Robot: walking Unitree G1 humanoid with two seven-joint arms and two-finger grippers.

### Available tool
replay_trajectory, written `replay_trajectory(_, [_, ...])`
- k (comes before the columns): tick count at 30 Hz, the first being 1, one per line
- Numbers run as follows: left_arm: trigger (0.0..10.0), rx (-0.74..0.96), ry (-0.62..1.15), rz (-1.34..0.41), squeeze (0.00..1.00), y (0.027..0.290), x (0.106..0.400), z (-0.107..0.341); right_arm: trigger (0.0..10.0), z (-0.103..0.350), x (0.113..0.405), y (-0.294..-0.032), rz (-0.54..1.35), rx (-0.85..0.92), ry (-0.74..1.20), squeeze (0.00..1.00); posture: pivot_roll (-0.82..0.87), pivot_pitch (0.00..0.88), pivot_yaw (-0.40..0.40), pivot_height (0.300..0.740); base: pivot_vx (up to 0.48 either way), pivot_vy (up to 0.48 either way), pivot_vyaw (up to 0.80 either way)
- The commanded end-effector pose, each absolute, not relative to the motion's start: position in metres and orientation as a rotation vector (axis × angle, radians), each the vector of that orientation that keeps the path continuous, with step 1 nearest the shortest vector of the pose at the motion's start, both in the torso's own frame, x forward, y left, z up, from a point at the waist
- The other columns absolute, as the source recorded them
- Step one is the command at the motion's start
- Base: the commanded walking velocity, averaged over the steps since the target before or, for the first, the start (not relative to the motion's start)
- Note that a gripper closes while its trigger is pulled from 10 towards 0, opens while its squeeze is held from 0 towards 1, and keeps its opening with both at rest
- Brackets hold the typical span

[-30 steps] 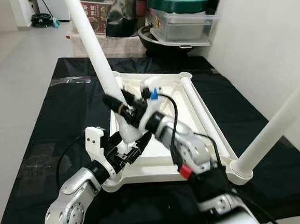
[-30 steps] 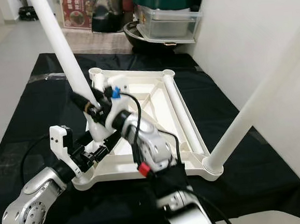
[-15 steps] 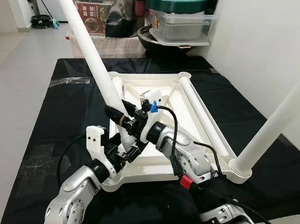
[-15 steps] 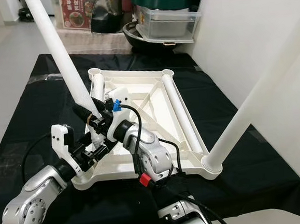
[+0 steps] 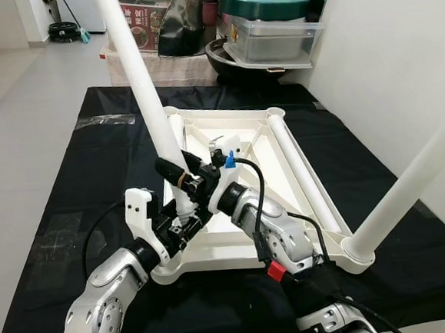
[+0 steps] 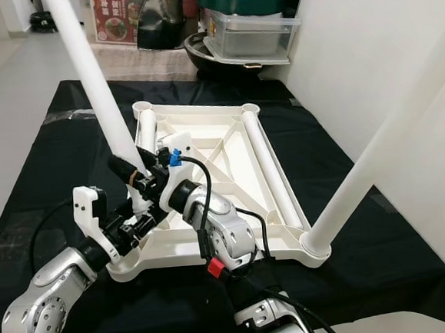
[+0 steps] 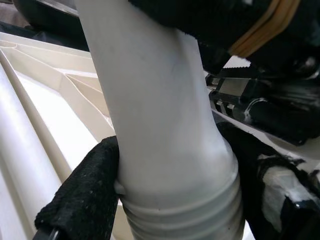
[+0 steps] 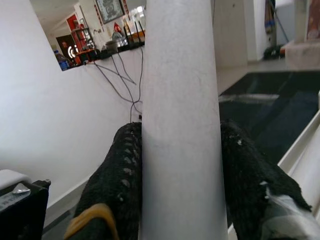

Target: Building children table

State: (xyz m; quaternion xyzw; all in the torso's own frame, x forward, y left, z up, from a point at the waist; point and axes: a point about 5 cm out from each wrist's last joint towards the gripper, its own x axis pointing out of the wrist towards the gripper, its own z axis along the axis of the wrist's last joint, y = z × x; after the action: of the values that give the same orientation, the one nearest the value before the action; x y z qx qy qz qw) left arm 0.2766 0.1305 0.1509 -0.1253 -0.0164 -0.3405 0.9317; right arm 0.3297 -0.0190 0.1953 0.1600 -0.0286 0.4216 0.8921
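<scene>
On the black-draped bench [image 5: 70, 186] lies the upturned white tabletop [image 5: 240, 146], ribbed underside up, and everything else is best placed against it. At its near left corner a long white leg [image 5: 143, 92] rises steeply, leaning away toward the far left, its ringed foot end just at the corner socket [image 5: 182, 216]. The right end effector [image 5: 183, 176] is clamped round the leg a little above the tabletop, fingers [image 8: 125, 170] pressed to both sides of the tube. The left end effector [image 5: 179, 225] grips the same leg lower, right at the ridged collar above the socket, one padded finger [image 7: 82, 192] against the tube. A second leg [image 5: 409, 186] already stands in the near right corner, slanting up and outward; two more legs [image 5: 295, 161] lie along the tabletop's left and right edges. Beyond the far edge sit a covered pot [image 5: 263, 1] and storage boxes. The leg looks like hollow moulded plastic: light, stiff and smooth, so apt to slip or twist in a loose hold. Being long, it will lever hard against any grasp, so holding low near the collar, with a second hold just above to steer it upright, seems the sound choice for pressing it home.
</scene>
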Motion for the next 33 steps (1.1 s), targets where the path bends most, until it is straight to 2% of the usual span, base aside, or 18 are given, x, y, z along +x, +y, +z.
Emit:
replay_trajectory(1, [0.0,-0.217,-0.066,-0.727,0.0,0.127,0.275,0.155,10.0,0.194,0.331,-0.014,0.869,0.369,-0.017,0.0,0.05,0.0,-0.129,0.74,0.0,0.0,0.0])
replay_trajectory(2, [0.0,-0.217,-0.066,-0.727,0.0,0.127,0.275,0.155,10.0,0.194,0.331,-0.014,0.869,0.369,-0.017,0.0,0.05,0.0,-0.129,0.74,0.0,0.0,0.0])
replay_trajectory(3, [0.0,-0.19,-0.061,-0.73,0.0,0.129,0.274,0.154,10.0,0.195,0.329,-0.015,0.914,0.355,0.005,1.0,0.05,0.0,-0.129,0.74,0.0,0.0,0.0])
replay_trajectory(11, [0.0,-0.057,-0.028,-0.798,0.0,0.133,0.262,0.151,10.0,0.202,0.33,-0.022,0.986,0.346,0.063,1.0,0.05,0.0,-0.131,0.74,0.0,0.0,0.0])
replay_trajectory(16, [0.0,0.027,-0.002,-0.867,0.0,0.135,0.25,0.149,10.0,0.211,0.343,-0.029,0.92,0.456,0.132,1.0,0.06,0.0,-0.133,0.74,0.0,0.0,0.0])
replay_trajectory(17, [0.0,0.054,0.007,-0.887,0.0,0.136,0.247,0.148,10.0,0.214,0.348,-0.032,0.906,0.521,0.179,1.0,0.06,0.0,-0.133,0.74,0.0,0.0,0.0])
replay_trajectory(21, [0.0,0.071,0.015,-0.904,0.0,0.137,0.245,0.147,10.0,0.218,0.352,-0.034,0.895,0.555,0.203,1.0,0.06,0.0,-0.135,0.74,0.0,0.0,0.0])
replay_trajectory(22, [0.0,0.088,0.016,-0.916,0.0,0.137,0.243,0.146,10.0,0.22,0.355,-0.035,0.901,0.58,0.239,0.78,0.06,0.0,-0.138,0.74,0.0,0.0,0.0])
replay_trajectory(23, [0.0,0.088,0.016,-0.916,0.0,0.137,0.243,0.146,10.0,0.22,0.355,-0.035,0.901,0.58,0.239,0.78,0.06,0.0,-0.138,0.74,0.0,0.0,0.0])
replay_trajectory(24, [0.0,0.099,0.012,-0.923,0.0,0.136,0.243,0.147,10.0,0.22,0.355,-0.034,0.916,0.617,0.29,0.0,0.07,0.0,-0.139,0.74,0.0,0.0,0.0])
replay_trajectory(33, [0.0,0.139,0.0,-0.952,0.0,0.133,0.243,0.15,10.0,0.201,0.346,-0.03,0.931,0.612,0.438,0.0,0.06,0.0,-0.139,0.74,0.0,0.0,0.0])
